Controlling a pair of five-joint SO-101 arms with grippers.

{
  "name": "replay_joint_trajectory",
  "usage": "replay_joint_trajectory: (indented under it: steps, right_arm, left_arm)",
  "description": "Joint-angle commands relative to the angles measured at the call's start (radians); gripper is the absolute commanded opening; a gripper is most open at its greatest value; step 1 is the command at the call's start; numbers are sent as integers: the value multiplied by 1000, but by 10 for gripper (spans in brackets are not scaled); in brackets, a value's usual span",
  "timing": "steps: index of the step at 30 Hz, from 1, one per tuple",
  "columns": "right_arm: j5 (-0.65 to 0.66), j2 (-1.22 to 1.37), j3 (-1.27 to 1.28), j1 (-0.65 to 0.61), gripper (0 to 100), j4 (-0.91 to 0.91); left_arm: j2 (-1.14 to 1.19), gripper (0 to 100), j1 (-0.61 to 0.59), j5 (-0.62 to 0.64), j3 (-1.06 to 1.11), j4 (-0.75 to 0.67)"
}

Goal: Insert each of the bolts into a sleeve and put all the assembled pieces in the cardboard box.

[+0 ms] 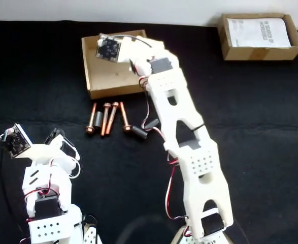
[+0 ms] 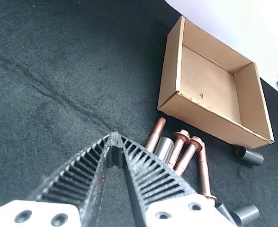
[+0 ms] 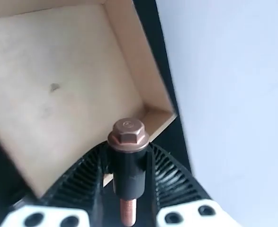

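Observation:
My right gripper (image 3: 128, 150) is shut on a copper bolt (image 3: 128, 135) that sits in a black sleeve (image 3: 128, 177). It hangs over the far corner of the open cardboard box (image 3: 129, 61). In the high view the right arm stretches over that box (image 1: 110, 92). Several loose copper bolts (image 1: 108, 118) lie in a row in front of the box, with a sleeve (image 1: 96, 119) among them and two more dark sleeves (image 1: 140, 132) to their right. My left gripper (image 2: 114, 138) is shut on nothing, low over the cloth just short of the bolts (image 2: 179, 147).
A second cardboard box (image 1: 225, 48) holding a printed sheet stands at the back right. The table is covered in black cloth. The right arm's long white links (image 1: 189, 137) and its wires cross the middle of the table beside the loose sleeves.

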Motion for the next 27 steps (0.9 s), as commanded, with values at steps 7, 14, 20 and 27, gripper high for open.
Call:
replay_joint_trajectory:
  steps: [7, 14, 20, 27]
  right_arm:
    - [-28, 110, -64, -8, 15, -47]
    - [-69, 119, -67, -51, 198, 93]
    - [-74, 114, -107, -81, 202, 128]
    - [-249, 56, -426, -102, 202, 450]
  left_arm:
    - [5, 27, 19, 2, 19, -14]
    - [-45, 27, 16, 0, 18, 35]
    - [-47, 27, 16, 0, 18, 35]
    - [-47, 27, 16, 0, 18, 34]
